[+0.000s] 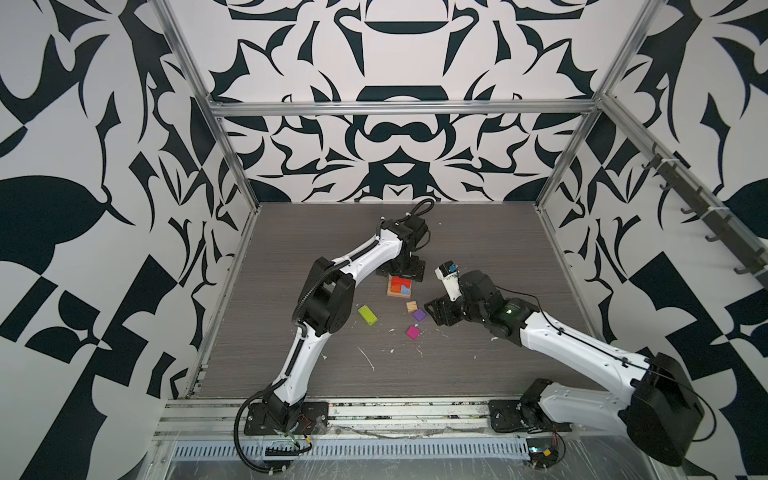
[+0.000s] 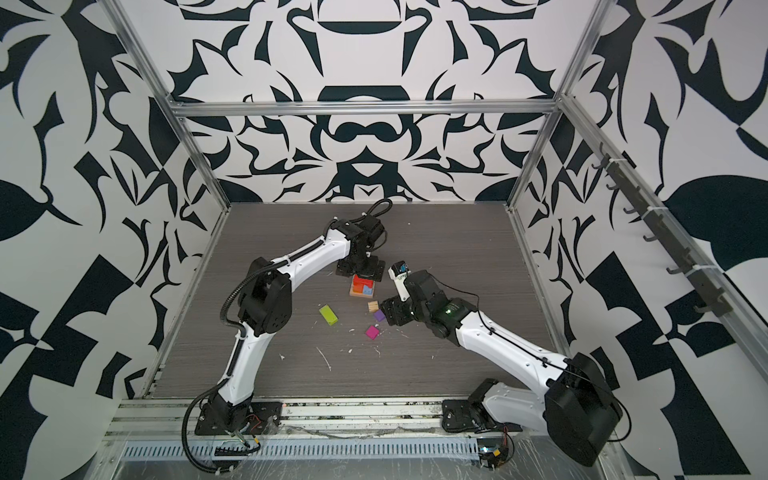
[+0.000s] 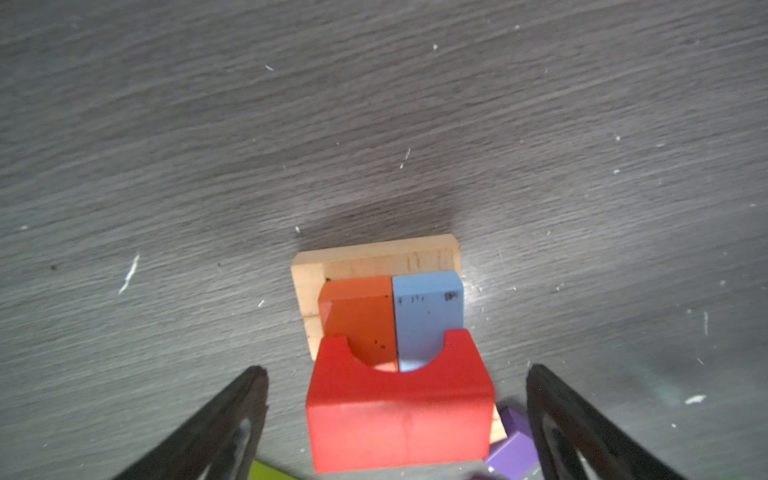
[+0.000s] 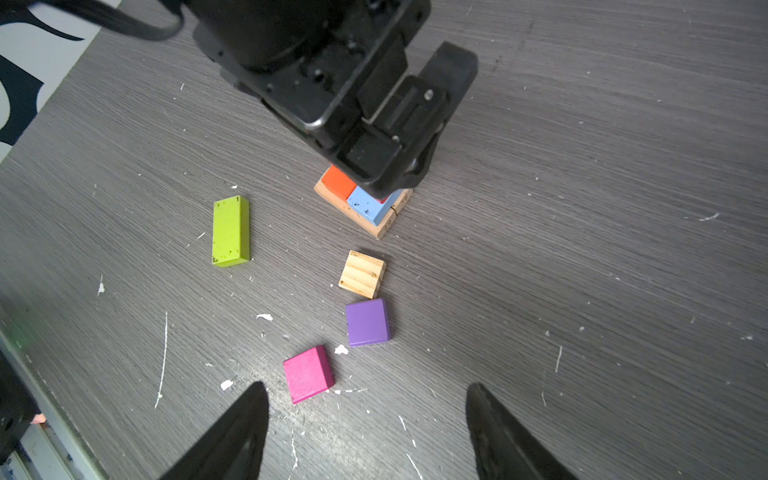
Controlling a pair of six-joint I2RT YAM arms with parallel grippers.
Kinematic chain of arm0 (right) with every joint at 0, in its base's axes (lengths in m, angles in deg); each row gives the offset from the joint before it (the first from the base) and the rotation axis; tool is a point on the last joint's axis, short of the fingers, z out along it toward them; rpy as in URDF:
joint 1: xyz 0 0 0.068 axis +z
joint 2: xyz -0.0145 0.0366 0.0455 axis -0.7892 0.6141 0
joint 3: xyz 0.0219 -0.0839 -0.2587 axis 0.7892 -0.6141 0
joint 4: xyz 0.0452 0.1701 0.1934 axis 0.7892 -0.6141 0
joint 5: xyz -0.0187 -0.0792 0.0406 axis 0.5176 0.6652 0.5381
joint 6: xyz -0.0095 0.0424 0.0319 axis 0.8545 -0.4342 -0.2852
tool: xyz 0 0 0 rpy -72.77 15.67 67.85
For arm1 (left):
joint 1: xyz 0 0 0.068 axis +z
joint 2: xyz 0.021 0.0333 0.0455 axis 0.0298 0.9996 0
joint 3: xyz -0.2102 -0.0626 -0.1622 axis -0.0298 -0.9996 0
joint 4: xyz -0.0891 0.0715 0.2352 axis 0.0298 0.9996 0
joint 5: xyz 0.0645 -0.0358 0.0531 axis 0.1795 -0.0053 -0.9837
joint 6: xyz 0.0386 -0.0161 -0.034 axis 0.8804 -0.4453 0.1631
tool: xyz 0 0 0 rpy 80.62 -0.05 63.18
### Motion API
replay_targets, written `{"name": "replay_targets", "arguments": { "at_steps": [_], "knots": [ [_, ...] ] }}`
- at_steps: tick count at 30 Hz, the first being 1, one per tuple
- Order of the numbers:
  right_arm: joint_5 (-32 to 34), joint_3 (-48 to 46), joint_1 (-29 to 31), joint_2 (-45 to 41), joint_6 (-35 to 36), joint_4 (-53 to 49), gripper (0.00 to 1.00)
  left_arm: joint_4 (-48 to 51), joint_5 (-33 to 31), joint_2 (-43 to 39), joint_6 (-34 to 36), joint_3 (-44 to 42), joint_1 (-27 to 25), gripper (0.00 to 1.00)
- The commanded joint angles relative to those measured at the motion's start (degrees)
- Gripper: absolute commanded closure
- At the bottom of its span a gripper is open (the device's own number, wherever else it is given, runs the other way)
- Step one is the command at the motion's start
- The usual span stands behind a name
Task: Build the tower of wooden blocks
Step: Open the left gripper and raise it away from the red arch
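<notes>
So the wood block tower (image 1: 400, 287) is only two layers tall right now. It sits mid-table (image 1: 478, 257) on a flat plain-wood base (image 3: 374, 257). An orange block (image 3: 357, 316) and a blue block (image 3: 428, 311) lie side by side on it, and a red block (image 3: 399, 399) with a half-round notch lies across their ends. The blue one has dark specks on top; can't tell if that's writing.

The left gripper (image 3: 397, 369) hangs right over the tower with its jaws spread wide. Its fingers (image 3: 232, 415) straddle the red block on either side, apart from it and gripping nothing.

The right gripper (image 4: 365, 386) is off to the side, jaws apart and empty. The magenta cube (image 4: 308, 374) lies just ahead of its fingertips.

Loose wood blocks lie near the tower's front. A tan cube (image 4: 361, 274) is closest, with a purple cube (image 4: 368, 322) just beside it. The lime-green block (image 4: 231, 231) lies flat, well off to the left in both top views.
</notes>
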Motion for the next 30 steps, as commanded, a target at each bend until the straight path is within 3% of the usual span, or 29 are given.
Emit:
{"name": "replay_targets", "arguments": {
  "at_steps": [1,13,21,30],
  "knots": [
    [-0.25,0.68,-0.13,-0.93,-0.03,0.87,0.22,0.27,-0.74,-3.84,-0.25,-1.18,-0.31,0.0],
    [-0.36,1.46,-0.13,-0.45,0.24,0.7,0.22,-2.54,-1.28,-10.33,1.83,-5.46,-0.28,0.0],
    [-0.2,1.95,-0.13,-0.23,0.52,0.23,0.22,-6.18,-2.65,-18.48,4.89,-14.86,-0.26,0.0],
    [-0.02,2.24,-0.13,0.63,0.76,0.03,0.22,-14.43,-0.15,-30.79,4.01,-32.4,-0.26,0.01]
  ]
}}
